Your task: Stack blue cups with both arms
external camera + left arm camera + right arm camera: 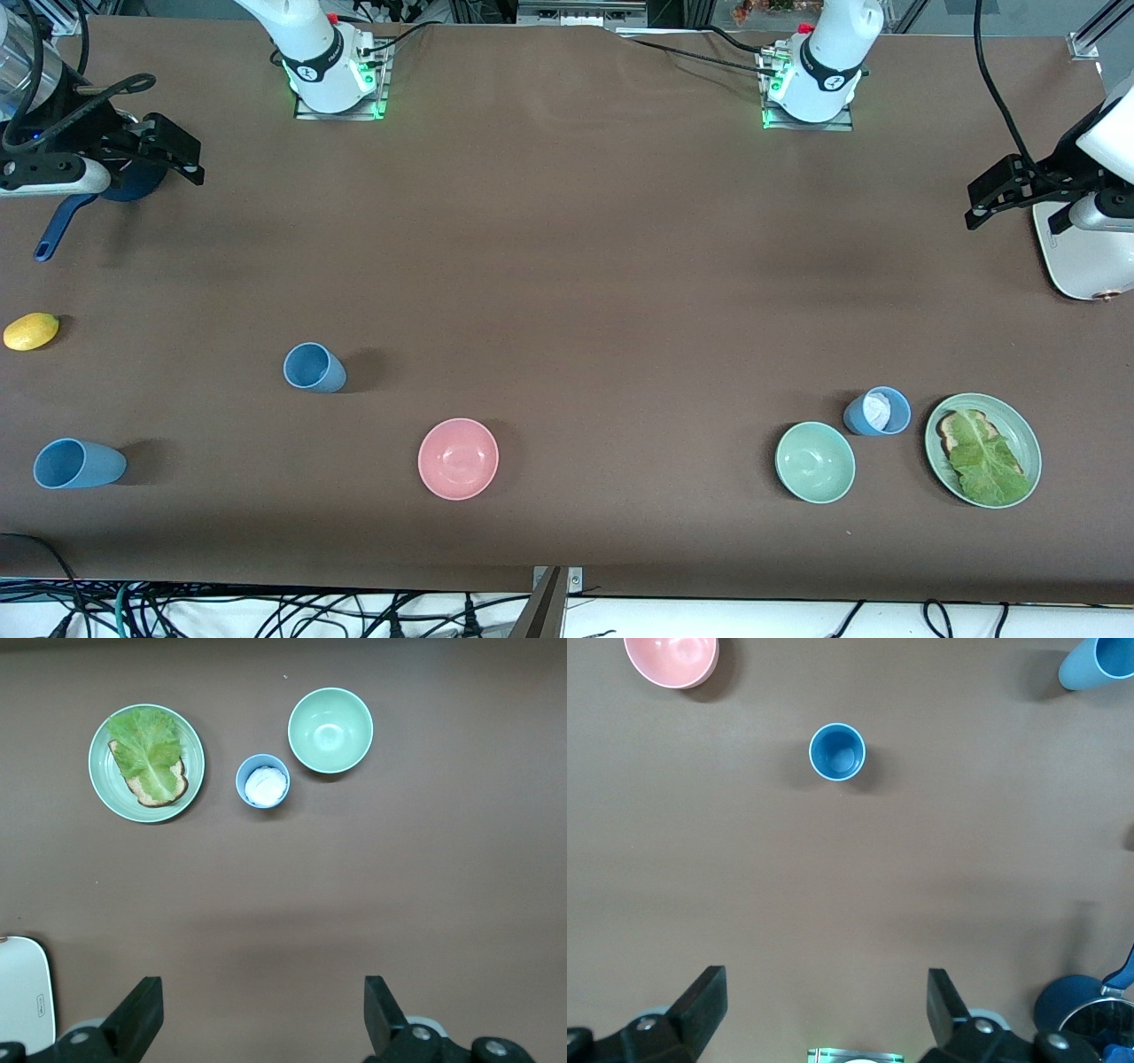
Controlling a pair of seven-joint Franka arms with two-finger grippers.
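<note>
Nearest the front camera sit a pink bowl [458, 458], a green bowl [815, 462], a green plate [1019, 434] w/ toast and lettuce, plus one blue cup [78, 463] at the right arm's end of the surface [567, 266]. 2nd blue cup [314, 368] stands a bit farther back toward the pink bowl; 3rd blue cup [877, 411], w/ something white inside, sits between green bowl and plate. Left gripper [1005, 193] hangs over its end by a white appliance [1076, 261], right gripper [173, 151] over bare table beside a dark-blue saucepan [133, 182] near a lemon [31, 331], both jaws wide and empty.

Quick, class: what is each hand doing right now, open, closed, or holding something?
Left hand: open, holding nothing, over bare table near the white appliance.
Right hand: open, holding nothing, above bare table beside the dark-blue saucepan.
</note>
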